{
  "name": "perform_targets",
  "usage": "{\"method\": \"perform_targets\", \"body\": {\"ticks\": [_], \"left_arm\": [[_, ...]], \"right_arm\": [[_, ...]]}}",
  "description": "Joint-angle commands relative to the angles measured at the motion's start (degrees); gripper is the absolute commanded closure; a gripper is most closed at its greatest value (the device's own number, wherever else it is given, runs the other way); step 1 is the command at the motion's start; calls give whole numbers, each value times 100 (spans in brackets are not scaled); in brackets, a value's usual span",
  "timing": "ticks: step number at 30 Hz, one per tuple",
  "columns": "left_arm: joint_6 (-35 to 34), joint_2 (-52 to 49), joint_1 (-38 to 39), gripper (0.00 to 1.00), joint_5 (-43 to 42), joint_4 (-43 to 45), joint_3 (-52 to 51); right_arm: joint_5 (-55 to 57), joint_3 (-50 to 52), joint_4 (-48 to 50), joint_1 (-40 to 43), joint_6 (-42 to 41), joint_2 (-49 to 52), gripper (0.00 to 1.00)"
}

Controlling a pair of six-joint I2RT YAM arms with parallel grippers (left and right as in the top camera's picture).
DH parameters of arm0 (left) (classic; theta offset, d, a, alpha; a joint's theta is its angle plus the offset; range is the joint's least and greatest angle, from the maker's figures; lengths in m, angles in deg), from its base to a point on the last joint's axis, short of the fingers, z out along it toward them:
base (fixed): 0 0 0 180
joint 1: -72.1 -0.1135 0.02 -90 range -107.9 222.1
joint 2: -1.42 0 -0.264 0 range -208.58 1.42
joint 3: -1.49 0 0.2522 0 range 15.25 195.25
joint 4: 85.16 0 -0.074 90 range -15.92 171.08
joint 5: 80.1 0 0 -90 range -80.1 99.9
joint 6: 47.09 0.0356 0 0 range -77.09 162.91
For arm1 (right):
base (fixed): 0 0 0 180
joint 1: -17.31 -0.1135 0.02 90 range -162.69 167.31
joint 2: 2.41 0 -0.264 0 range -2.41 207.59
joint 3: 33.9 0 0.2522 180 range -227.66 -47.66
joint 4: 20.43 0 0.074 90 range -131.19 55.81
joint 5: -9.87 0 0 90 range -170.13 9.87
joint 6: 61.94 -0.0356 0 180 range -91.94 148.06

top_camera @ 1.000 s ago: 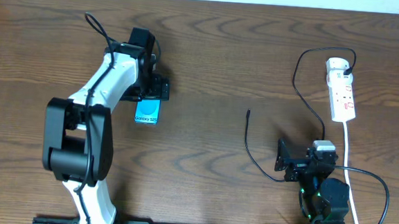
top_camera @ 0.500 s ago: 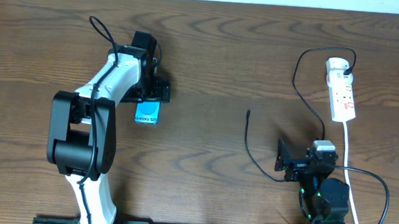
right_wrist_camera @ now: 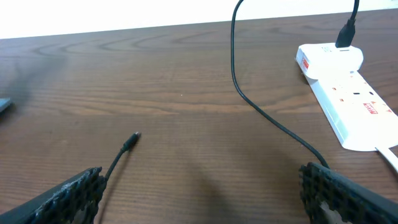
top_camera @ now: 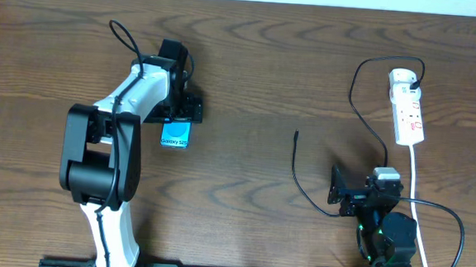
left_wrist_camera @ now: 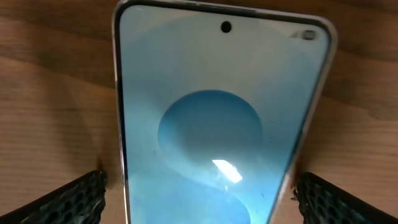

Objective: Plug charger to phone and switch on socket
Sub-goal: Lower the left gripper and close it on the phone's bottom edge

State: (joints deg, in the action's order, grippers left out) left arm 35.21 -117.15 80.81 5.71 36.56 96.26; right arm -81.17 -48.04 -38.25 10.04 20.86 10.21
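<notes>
The phone lies flat on the table at the left, its teal screen facing up. In the left wrist view the phone fills the middle of the frame. My left gripper is open and straddles the phone's far end; in the left wrist view a strip of wood shows between each finger and the phone's edge. The charger, a thin black cable, has its plug tip free on the table; the tip also shows in the right wrist view. The socket lies at the far right. My right gripper is open and empty, near the table's front.
The black cable loops from the socket's top end down past my right gripper. The socket's thicker white cord runs toward the front edge beside my right arm.
My left arm's elbow has shifted a little to the right while its gripper stays over the phone. The phone, cable and right arm have not moved.
</notes>
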Motion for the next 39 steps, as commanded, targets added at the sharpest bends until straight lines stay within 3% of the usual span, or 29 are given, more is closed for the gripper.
{"method": "perform_targets", "body": {"ticks": [1, 39], "left_arm": [[59, -105, -11, 2, 44, 55, -33], [361, -105, -11, 2, 105, 173, -35]], "right_arm": [[48, 7, -26, 4, -48, -24, 1], [48, 7, -26, 4, -48, -24, 1]]}}
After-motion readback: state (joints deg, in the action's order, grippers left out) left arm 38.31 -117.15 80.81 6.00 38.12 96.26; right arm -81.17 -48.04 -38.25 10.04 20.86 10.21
